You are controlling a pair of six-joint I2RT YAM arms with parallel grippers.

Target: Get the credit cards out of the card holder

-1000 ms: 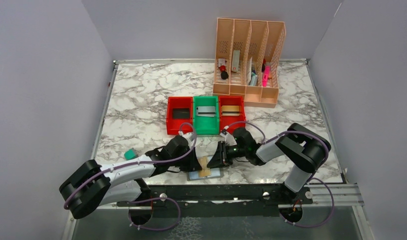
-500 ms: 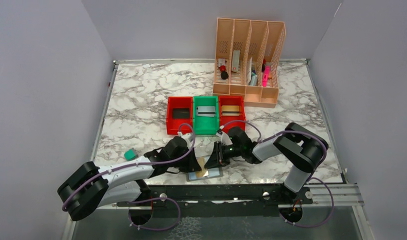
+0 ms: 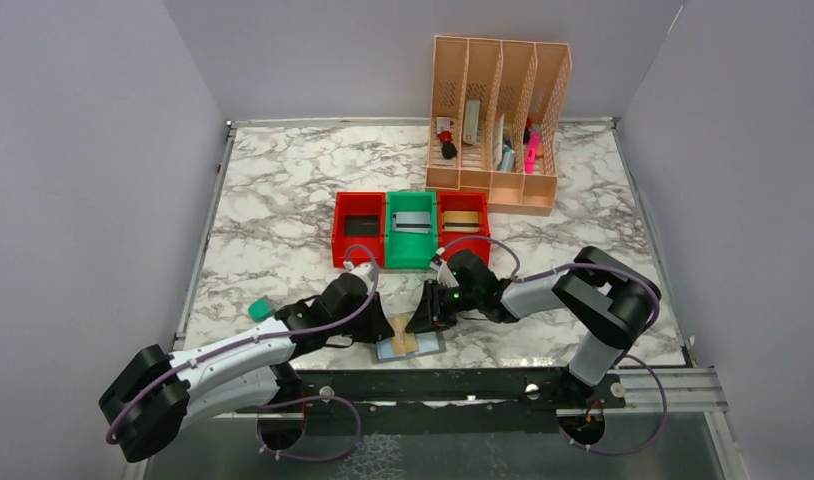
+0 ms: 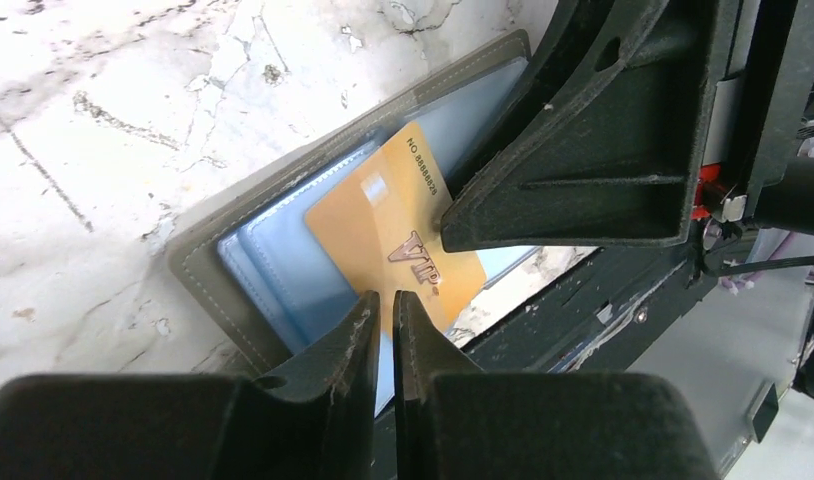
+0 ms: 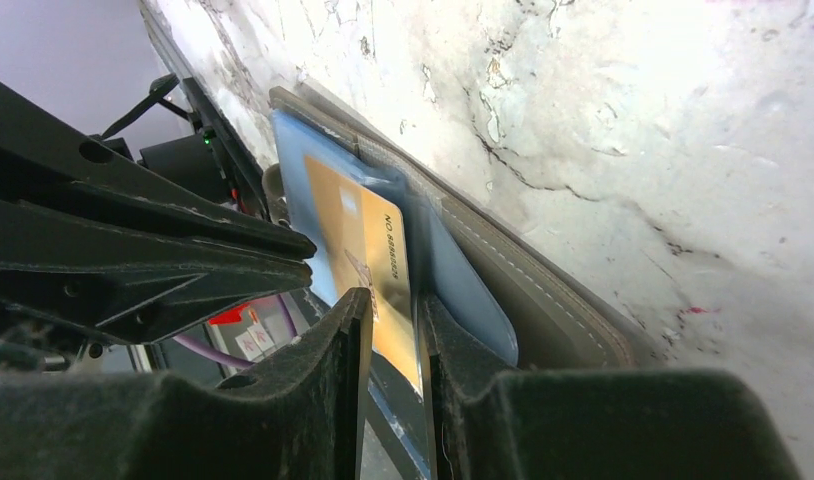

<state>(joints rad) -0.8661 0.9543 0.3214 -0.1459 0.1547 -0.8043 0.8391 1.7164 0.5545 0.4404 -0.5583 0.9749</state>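
Card holder (image 3: 431,343) lies open and flat at the near edge of the marble table (image 3: 283,220), grey rim outward, pale blue pockets facing up. One gold VIP card (image 4: 383,225) sits askew on those pockets, partly out of its slot.

Farther back three bins stand side by side, touching. The left red bin (image 3: 359,258) has a black card (image 3: 361,226) in it, the green bin (image 3: 411,258) a silver-grey card (image 3: 411,222), and the right red bin (image 3: 465,238) a gold-tan card (image 3: 463,218). Behind them, far right, the peach organiser (image 3: 498,190) holds several small items I cannot name, one of them pink. A teal block (image 3: 259,309) lies on the table to the left, beside my left arm.

My right claw (image 5: 393,300) is over the holder from the right, its jaws drawn in on the gold VIP card, whose edge runs into the gap between them. My left claw (image 4: 383,298) comes in from the left, jaws almost together with only a thin slit and nothing seen in it; its tips sit at the card's near edge, above the blue pocket.
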